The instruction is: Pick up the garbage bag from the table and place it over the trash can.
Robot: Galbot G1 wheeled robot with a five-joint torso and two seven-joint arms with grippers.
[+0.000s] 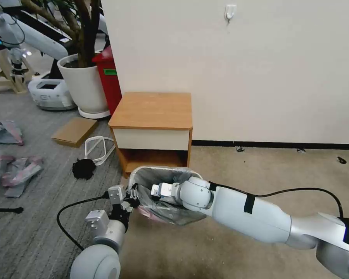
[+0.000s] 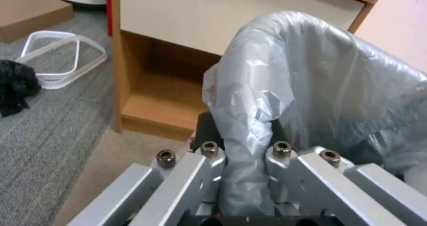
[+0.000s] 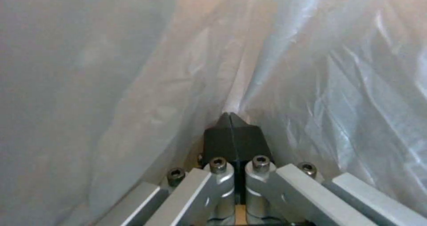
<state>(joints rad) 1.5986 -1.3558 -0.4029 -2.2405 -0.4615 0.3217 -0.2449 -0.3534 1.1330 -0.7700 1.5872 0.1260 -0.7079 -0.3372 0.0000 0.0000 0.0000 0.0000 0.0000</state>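
The garbage bag [image 1: 164, 195] sat draped over the trash can [image 1: 159, 170] on the floor before the counter [image 1: 151, 110]. The left gripper [image 2: 244, 159] pinched a bag fold at the near rim, presumably anchoring it. The right gripper [image 3: 231, 117], jaws closed together, pressed inside, apparently seating the liner.

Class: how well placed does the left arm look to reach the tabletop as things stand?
Probably not freely. The left gripper is shut on a fold of the garbage bag, which is draped over the trash can on the floor in front of the table. Lifting toward the tabletop would likely drag the bag along.
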